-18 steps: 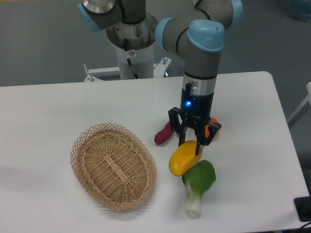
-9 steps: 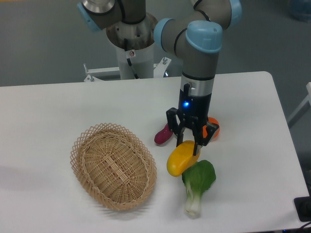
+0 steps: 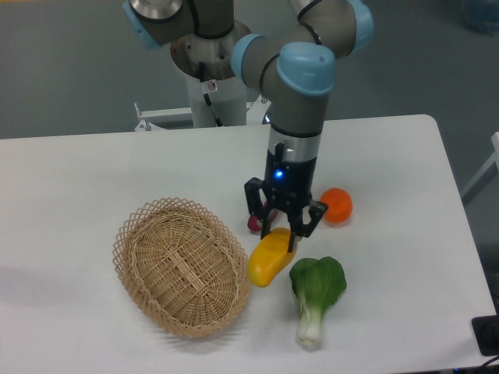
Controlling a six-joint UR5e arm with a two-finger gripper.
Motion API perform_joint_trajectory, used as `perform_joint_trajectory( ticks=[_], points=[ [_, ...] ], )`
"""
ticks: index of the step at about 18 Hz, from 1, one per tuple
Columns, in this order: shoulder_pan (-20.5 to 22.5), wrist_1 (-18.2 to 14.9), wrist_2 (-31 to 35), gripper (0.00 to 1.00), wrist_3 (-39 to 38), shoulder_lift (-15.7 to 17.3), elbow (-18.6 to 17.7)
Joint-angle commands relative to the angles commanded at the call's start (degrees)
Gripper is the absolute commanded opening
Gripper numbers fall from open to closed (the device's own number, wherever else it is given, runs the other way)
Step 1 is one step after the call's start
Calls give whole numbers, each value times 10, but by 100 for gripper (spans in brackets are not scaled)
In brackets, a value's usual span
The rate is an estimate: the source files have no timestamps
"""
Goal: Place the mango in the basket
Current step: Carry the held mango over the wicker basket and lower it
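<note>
Basically, the mango (image 3: 269, 258) hung pinched at its far end between the gripper (image 3: 281, 234) fingers, tilted down toward the left and near side, its low end just beside the basket (image 3: 182, 266) rim on the right. It had cleared the worktop (image 3: 93, 171); held well above it.

Step in hand, as I judged it: carry to the basket. To do it well:
- keep this height, because the lattice rim stands up and the mango's low end would catch it on a lower slide
- travel left until the mango sits over the woven floor, not the rim
- grip was near one end, so the fruit could swing or slip; move slow, no jerks
- lower until close to the floor before the fingers part, since a glossy mango would roll

Count:
- one mango
- one basket
- one orange (image 3: 337, 205), right of the gripper, apart from it
- one bok choy (image 3: 317, 293), near side, just right of the mango
- one purple-red sweet potato (image 3: 256, 223), mostly hidden behind the fingers
- one arm, one gripper
</note>
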Motion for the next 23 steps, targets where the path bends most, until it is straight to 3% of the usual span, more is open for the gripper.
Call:
perform_joint_trajectory(
  ticks=[8, 23],
  points=[
    [-88, -3, 105, 42, -52, -25, -8],
    [-146, -6, 124, 42, -74, -69, -12]
  ],
)
